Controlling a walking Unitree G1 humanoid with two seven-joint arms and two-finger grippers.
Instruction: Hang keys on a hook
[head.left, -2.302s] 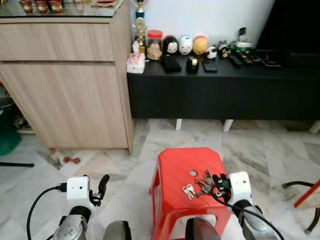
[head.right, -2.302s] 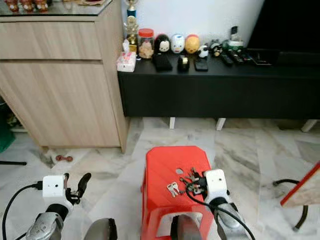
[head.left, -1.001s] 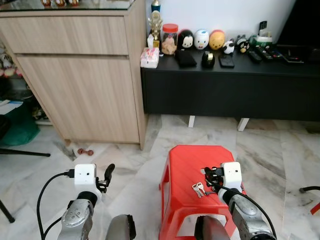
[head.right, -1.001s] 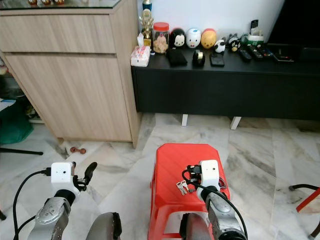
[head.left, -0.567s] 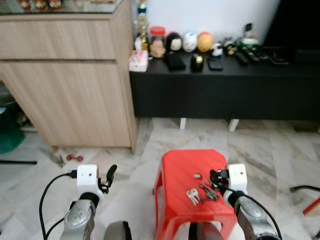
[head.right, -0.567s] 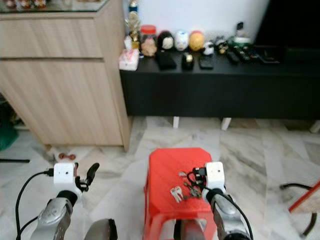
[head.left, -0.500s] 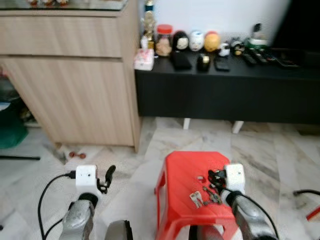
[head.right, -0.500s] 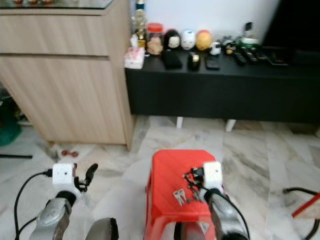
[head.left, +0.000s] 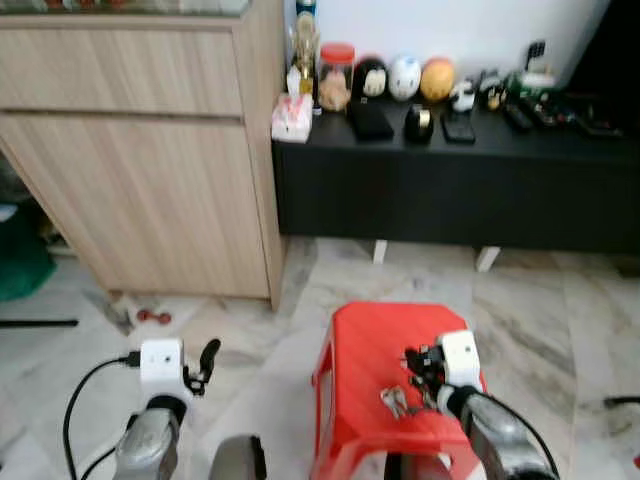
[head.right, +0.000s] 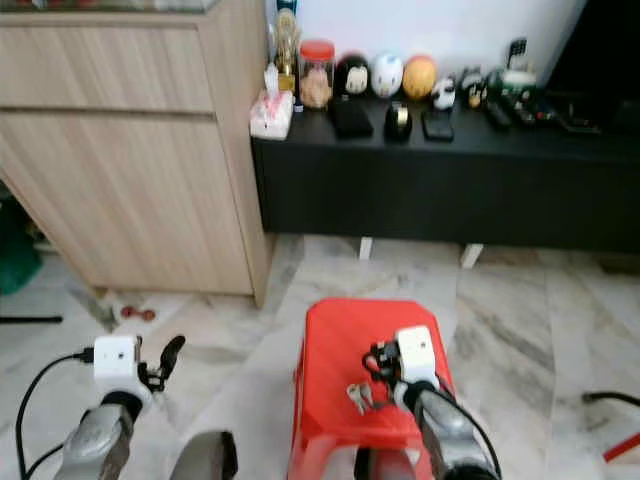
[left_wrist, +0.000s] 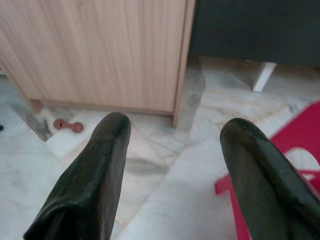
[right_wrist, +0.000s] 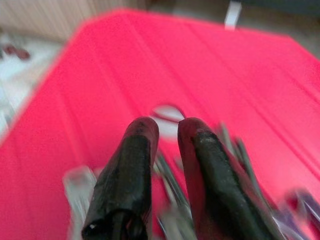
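A bunch of keys (head.left: 394, 401) lies on the top of a red plastic stool (head.left: 365, 335) just in front of me, silver keys to the left and darker ones by my right gripper (head.left: 414, 362). In the right wrist view that gripper (right_wrist: 167, 122) hovers low over the stool top with its fingers (right_wrist: 135, 160) almost together. Blurred key metal (right_wrist: 169, 172) shows between and under them. My left gripper (head.left: 207, 356) hangs over the floor left of the stool, open and holding nothing (left_wrist: 172, 130).
A tall wooden cabinet (head.left: 150, 150) stands at the left. A low black console (head.left: 450, 195) runs along the back wall with a jar and figurines (head.left: 400, 78) on top. A small red object (head.left: 150, 317) lies on the marble floor by the cabinet.
The camera has swayed and the whole picture shifted. My right gripper stays at the keys on the stool. The left arm hangs as before.
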